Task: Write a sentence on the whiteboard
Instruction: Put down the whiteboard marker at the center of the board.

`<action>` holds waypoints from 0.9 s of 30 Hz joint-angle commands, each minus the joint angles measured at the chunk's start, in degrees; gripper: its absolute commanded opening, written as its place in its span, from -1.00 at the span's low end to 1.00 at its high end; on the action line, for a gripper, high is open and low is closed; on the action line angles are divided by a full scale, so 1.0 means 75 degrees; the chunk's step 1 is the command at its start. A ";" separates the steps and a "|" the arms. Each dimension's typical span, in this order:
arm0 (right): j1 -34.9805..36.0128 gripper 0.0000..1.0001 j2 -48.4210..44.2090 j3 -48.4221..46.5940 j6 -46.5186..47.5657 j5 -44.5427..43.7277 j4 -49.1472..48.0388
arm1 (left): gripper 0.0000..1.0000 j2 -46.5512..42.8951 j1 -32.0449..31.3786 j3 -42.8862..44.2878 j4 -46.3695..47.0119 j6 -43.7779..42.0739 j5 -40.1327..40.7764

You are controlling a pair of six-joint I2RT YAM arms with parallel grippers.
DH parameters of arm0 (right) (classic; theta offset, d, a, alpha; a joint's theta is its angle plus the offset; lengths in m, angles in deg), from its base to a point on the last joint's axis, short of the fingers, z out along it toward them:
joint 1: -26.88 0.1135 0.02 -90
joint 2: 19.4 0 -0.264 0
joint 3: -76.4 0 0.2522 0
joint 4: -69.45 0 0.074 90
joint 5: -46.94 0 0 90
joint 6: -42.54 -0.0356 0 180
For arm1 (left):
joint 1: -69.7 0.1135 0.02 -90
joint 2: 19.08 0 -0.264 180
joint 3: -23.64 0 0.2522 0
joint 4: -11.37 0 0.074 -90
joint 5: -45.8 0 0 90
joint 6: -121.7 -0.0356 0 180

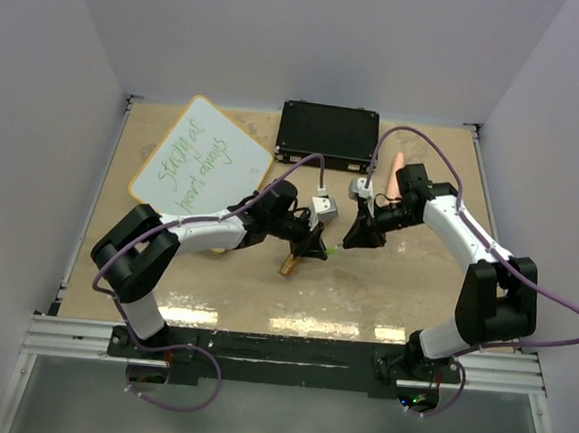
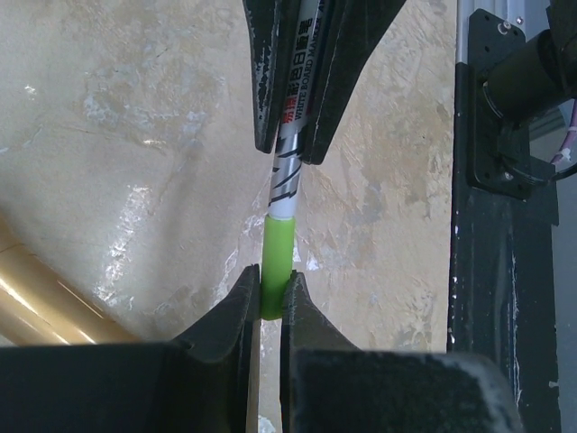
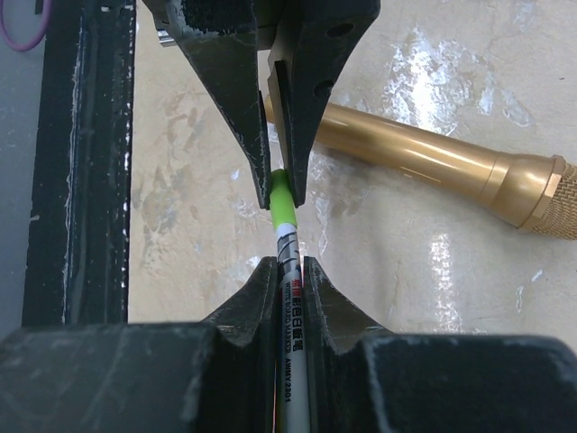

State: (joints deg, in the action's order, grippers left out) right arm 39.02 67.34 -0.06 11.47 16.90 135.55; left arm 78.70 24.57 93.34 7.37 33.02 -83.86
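In the top external view, a flat rectangular white whiteboard (image 1: 202, 159) with a thin yellow-orange rim is seen on the far left part of the mottled beige tabletop (image 1: 213, 301). It is turned at an angle, and its near edge is partly covered by the left arm. The sentence (image 1: 195, 164) is written on it in thin green handwriting, in two lines; the words cannot be made out. A black rectangular case (image 1: 328, 134) is set near the board's right side, at the far edge. The left gripper (image 1: 320, 241) and the right gripper (image 1: 356, 236) are met tip to tip at mid-table, apart from the board. A small bright green part of a white-barrelled marker (image 1: 337, 246) is visible between them. A gold metal cylinder (image 1: 291, 267) is seen just below the left gripper.

In the left wrist view, the left fingers are closed to a narrow slit on the marker's green end. The white barrel, printed in black and red, is clamped between the right gripper's fingers coming in from above.

In the right wrist view, the right fingers are pressed tight on the printed barrel, and the green end is pinched by the left gripper opposite. The gold cylinder, with a textured head, is shown lying on the table beyond them.
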 commanded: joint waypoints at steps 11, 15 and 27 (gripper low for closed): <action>0.0666 -1.00 0.0482 0.0016 -0.0136 0.1040 -0.0275 | -1.00 0.0355 -0.0452 0.3518 0.4837 0.0864 -0.0863; 0.0655 -1.00 0.0470 -0.0031 -0.0159 0.0947 -0.0275 | -1.00 0.0744 -0.0487 0.4095 0.5250 0.1335 -0.1075; -0.0599 -1.00 -0.0561 0.0191 -0.1377 -0.0600 -0.1387 | 0.40 -0.2745 0.0262 0.0136 0.0883 -0.0396 0.1149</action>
State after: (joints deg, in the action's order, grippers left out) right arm 34.76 64.82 0.64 6.03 13.62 130.15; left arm 72.56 24.31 99.11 9.07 32.54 -79.86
